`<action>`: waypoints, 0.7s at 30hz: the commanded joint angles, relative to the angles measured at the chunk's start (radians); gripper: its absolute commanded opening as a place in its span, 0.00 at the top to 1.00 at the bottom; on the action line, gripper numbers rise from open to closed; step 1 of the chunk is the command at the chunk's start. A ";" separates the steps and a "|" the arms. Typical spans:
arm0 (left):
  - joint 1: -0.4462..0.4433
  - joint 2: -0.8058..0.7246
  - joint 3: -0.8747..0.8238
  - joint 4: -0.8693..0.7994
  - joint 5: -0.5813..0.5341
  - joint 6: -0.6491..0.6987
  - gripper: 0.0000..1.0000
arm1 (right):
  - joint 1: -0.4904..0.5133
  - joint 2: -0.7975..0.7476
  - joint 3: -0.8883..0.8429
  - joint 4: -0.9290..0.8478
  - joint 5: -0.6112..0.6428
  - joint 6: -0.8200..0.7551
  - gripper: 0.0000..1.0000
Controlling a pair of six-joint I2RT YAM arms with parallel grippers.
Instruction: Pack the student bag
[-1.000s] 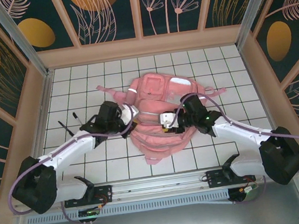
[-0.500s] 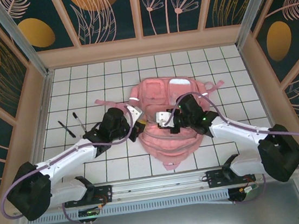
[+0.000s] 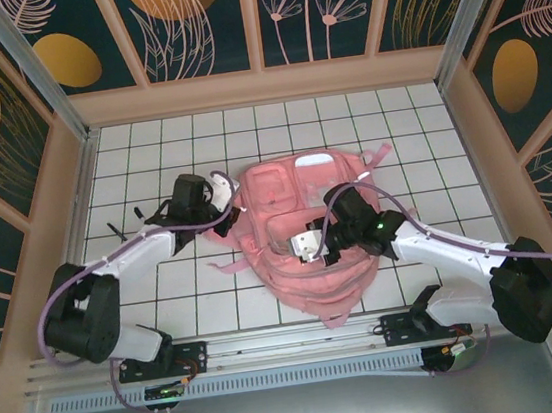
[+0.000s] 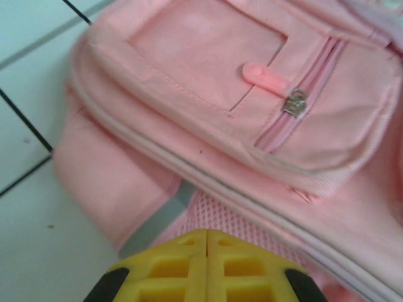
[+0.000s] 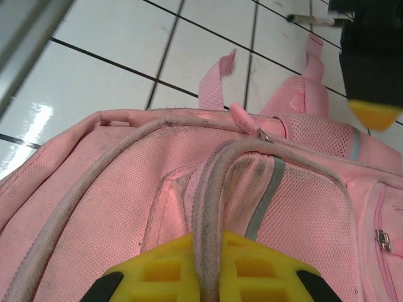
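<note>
As right gripper (image 5: pixel 208 244) clamps it, student bag (image 3: pixel 276 192)

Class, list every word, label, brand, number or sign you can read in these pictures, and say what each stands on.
None can be read.
The pink backpack shows no lettering.
Its whitish patch is too small to tell.
The zip pull is plain.

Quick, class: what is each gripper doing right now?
Left gripper: closed against mesh on the bag; grip cannot be told.
Right gripper: closed on the bag's pale cord.
</note>
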 commanded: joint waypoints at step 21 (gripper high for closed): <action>-0.146 -0.265 -0.255 0.194 0.356 0.170 0.51 | -0.072 -0.082 -0.006 -0.028 -0.126 -0.050 1.00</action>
